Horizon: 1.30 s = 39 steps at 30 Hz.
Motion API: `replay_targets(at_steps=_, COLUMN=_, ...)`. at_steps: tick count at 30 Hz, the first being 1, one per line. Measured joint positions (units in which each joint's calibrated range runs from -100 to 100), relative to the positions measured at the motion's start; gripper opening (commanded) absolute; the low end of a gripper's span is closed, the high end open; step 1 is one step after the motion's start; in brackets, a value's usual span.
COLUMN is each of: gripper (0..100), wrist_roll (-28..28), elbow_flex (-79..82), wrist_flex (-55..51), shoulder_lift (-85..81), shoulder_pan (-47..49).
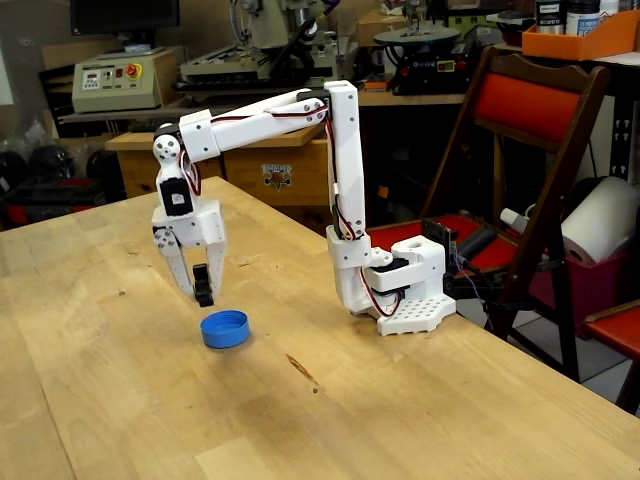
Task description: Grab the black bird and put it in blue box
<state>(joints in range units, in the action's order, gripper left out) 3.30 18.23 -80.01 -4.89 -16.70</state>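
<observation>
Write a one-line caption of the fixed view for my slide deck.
White arm's tool holds small black bird above round blue plastic cap on wooden table.

The arm (335,180) is white throughout, with red and black wiring along its links. The gripper (200,292) is white (one dark servo panel above it) and holds the black bird (203,284). The blue box (224,328) is plain blue. The table (120,400) is pale wood with light grain. The chair (530,110) has red pads on a dark brown frame.
</observation>
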Motion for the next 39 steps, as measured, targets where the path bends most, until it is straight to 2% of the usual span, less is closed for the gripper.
replay_targets(at_steps=8, gripper=3, wrist_roll=0.0, elbow_flex=9.5, wrist_flex=0.0, shoulder_lift=-0.4, shoulder_pan=0.0)
replay_targets(at_steps=39, gripper=3, wrist_roll=0.0, elbow_flex=6.4, wrist_flex=1.7, shoulder_lift=-2.4, shoulder_pan=0.0)
